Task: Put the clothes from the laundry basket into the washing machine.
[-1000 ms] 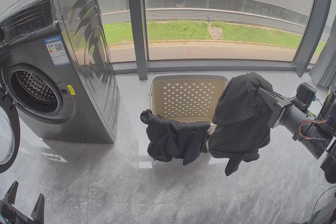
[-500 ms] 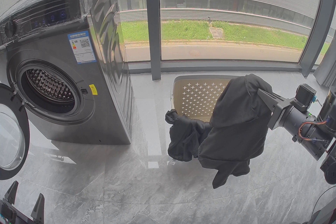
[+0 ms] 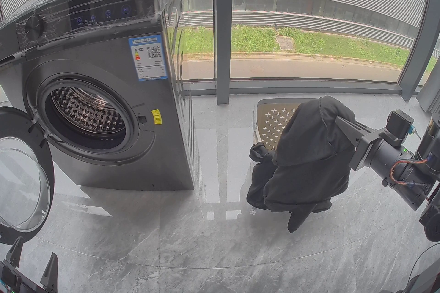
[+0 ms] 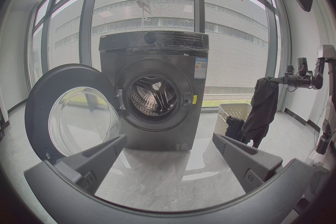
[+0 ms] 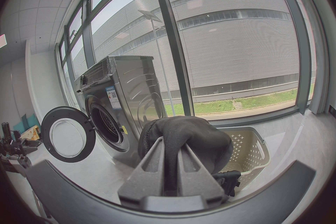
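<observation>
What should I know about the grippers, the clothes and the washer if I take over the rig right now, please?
Right gripper: shut on a black garment, which hangs in the air by the laundry basket.
Left gripper: open, empty, low, facing the washing machine.
Washer: door swung open, no clothes visible in the drum.
Done: one garment picked up.
Left: carry it into the drum, then fetch the second dark garment draped over the basket's rim.
</observation>
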Tool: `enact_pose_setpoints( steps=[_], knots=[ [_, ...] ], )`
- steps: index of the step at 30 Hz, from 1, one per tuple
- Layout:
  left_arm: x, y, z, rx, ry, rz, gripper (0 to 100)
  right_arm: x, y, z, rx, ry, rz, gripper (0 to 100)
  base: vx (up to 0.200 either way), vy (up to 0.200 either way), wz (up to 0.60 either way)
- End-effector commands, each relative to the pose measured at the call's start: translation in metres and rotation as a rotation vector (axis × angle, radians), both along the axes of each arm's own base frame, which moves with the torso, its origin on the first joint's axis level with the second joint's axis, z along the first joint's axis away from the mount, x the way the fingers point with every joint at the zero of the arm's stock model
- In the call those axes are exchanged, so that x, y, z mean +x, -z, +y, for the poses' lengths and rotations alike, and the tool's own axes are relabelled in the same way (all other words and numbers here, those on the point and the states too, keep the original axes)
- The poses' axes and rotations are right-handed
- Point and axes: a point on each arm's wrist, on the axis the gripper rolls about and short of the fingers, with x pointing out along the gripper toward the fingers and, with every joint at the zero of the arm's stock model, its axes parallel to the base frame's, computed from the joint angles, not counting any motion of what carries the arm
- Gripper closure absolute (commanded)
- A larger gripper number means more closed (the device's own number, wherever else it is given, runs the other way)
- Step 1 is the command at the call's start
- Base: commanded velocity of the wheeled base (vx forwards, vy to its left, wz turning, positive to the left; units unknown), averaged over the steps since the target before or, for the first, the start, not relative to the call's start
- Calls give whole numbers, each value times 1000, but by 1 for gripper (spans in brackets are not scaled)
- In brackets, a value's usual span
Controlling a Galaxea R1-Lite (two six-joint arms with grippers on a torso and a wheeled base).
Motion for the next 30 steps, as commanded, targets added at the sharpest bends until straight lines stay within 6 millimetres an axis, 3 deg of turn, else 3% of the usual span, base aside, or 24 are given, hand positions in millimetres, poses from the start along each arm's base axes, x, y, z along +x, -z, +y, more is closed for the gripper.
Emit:
enact_pose_setpoints(
  steps=[1,15,23,30],
  knots=[
    [0,5,0,0,0,1,0,0,0,0,0,-1,1,100,0,200,0],
    [0,5,0,0,0,1,0,-2,1,2,-2,-10,1,100,0,200,0],
    [0,5,0,1,0,1,0,-2,1,3,-4,-15,4,100,0,0,0],
    [0,5,0,0,0,1,0,-3,1,3,-3,-15,5,100,-200,0,0]
  ],
)
